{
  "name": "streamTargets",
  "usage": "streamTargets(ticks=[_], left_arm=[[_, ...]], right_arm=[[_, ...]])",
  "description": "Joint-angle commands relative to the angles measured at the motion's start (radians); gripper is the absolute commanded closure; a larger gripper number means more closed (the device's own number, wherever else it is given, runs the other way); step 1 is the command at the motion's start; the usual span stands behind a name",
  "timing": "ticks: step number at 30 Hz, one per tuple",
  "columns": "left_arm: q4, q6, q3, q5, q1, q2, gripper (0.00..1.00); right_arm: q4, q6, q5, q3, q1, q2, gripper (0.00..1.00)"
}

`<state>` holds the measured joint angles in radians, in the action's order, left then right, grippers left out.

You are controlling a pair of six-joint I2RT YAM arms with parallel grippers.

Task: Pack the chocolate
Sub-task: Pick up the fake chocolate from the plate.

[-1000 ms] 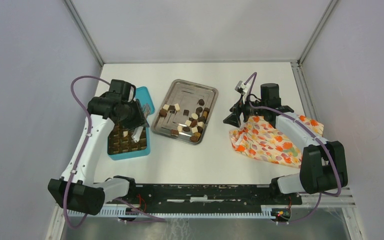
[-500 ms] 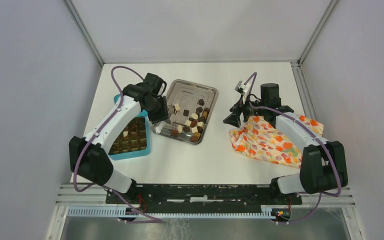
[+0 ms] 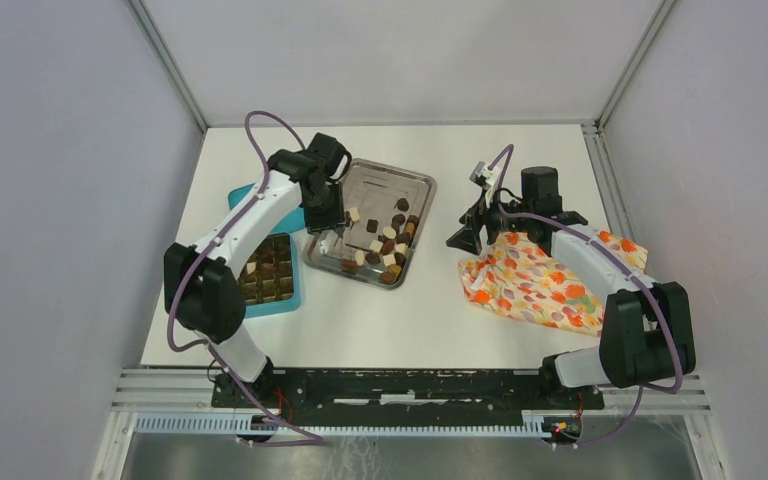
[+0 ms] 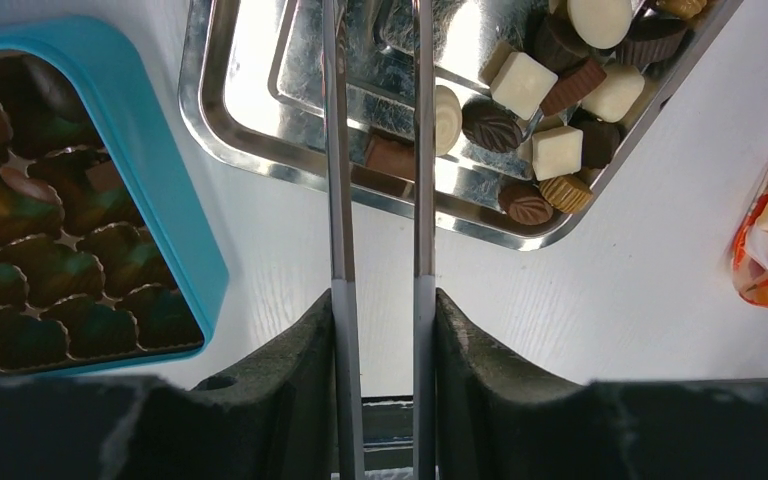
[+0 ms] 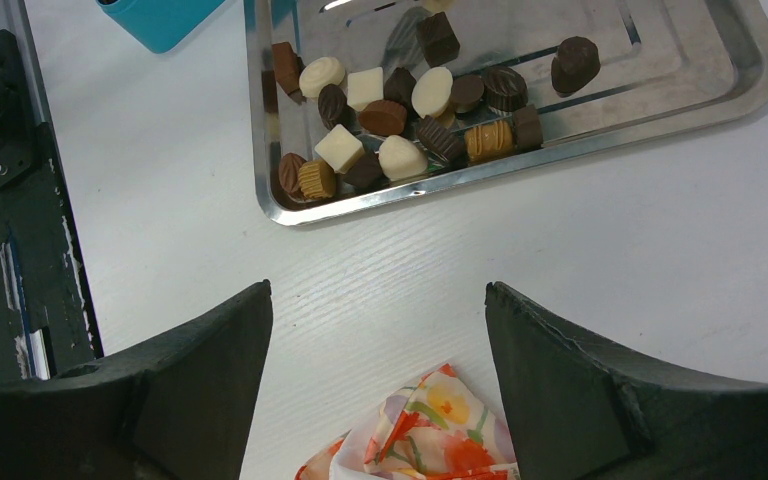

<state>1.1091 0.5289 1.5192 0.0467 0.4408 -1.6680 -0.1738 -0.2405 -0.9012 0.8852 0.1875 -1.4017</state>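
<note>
Over the rectangular stainless-steel tray [image 3: 385, 185] on the white bench [image 3: 410, 320], the left gripper [image 4: 385, 295] hangs with its jaws pinching a pair of long, thin steel tweezers [image 4: 337, 200]. The two blades run parallel with a gap between them. Their tips pass out of the left wrist view, so I cannot tell whether they hold anything. The small bite-size chocolate pieces [image 5: 400, 110] are cubes and rounded shapes in dark brown, mid-brown and cream-white. Most lie clustered in the tray's near-right part, with a few strays toward its middle. More pieces sit in the compartments of the teal square box [image 3: 260, 311], which stands just left of the tray without touching it. The right gripper [image 5: 375, 300] hovers above bare bench between the tray and the crumpled orange floral cloth [image 3: 530, 285], its jaws spread wide and empty. The cloth lies right of the tray, apart from it, under the right arm.
</note>
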Motion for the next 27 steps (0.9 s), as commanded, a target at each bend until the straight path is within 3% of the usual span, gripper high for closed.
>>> streamTargets(ticks=[1,9,16,27], left_arm=[[0.022,-0.066,0.068,0.032,0.016,-0.032,0.59],[0.055,-0.097,0.132,0.052,0.027,-0.096,0.58],[0.067,-0.108,0.154,0.067,0.029,-0.124,0.57],[0.072,-0.116,0.177,0.056,0.035,-0.155,0.56]], right_arm=[[0.027,-0.016,-0.008,-0.005,-0.002,0.017,0.16],[0.026,-0.016,0.014,-0.008,-0.002,0.022,0.17],[0.023,0.052,0.388,0.004,-0.002,0.023,0.16],[0.043,0.079,0.382,-0.009,-0.003,0.021,0.16]])
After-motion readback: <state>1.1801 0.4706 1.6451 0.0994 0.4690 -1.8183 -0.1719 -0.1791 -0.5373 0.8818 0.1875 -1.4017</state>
